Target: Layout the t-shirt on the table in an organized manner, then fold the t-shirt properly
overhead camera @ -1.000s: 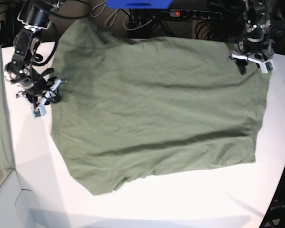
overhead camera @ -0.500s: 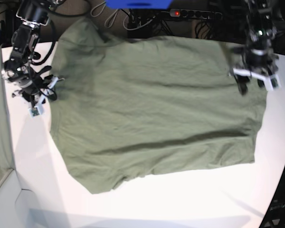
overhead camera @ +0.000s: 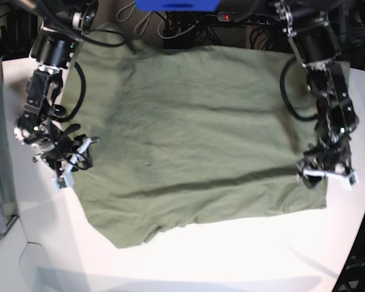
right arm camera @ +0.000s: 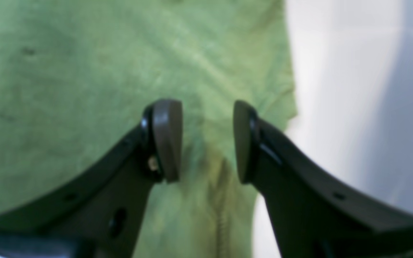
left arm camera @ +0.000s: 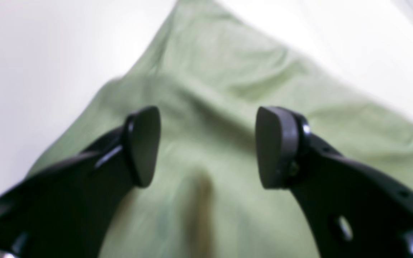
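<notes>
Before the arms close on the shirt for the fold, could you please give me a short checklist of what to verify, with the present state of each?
1. Left gripper open: ok.
2. Right gripper open: ok.
3. Cloth of the t-shirt lies under both grippers: ok.
4. Shirt spread flat: not ok, creases cross it and the near hem is uneven.
5. Shirt fully on the table: cannot tell; its far edge reaches the table's back rim.
6. Pads touching the cloth: not yet, both grippers are above it.

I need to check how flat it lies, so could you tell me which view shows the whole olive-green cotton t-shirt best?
The base view: the olive-green cotton t-shirt lies spread out whole there. Each wrist view shows only a blurred patch between open fingers.
</notes>
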Controlling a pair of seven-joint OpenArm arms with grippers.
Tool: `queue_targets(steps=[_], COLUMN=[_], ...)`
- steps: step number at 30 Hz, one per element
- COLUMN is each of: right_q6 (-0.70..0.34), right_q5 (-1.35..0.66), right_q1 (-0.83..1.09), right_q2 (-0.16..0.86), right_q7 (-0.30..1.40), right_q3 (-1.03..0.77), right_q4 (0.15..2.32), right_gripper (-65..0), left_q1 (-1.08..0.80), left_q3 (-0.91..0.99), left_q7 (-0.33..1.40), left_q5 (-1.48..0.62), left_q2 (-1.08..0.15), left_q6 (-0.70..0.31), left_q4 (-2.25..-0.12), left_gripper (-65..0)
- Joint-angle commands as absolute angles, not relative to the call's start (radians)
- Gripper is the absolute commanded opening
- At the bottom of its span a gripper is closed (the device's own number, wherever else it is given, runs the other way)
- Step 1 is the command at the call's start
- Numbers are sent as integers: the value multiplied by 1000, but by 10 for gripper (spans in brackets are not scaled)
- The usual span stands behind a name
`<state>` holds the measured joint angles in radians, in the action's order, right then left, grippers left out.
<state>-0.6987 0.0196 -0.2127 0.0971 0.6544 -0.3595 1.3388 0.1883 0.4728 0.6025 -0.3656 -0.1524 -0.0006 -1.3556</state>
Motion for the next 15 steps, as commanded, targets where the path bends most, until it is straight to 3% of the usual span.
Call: queue_targets(steps=[1, 8, 15], right_q6=[-698, -698, -698], right_q5=[7, 7, 7], right_q1=[-234, -166, -85], right_q2=[107, 107, 107], right_q7=[630, 595, 507], right_q3=[-363, -369, -371], right_q4=[1348, 1346, 1349], right_gripper=[-405, -407, -410], left_q1=[249, 519, 651], left_q3=[478, 472, 332], left_q7=[575, 559, 237], left_q5=[-366, -344, -130], left_q2=[-174, -268, -271], left_q6=[2, 2, 2], left_q4=[-1354, -906, -529], left_gripper=[-242, -242, -256])
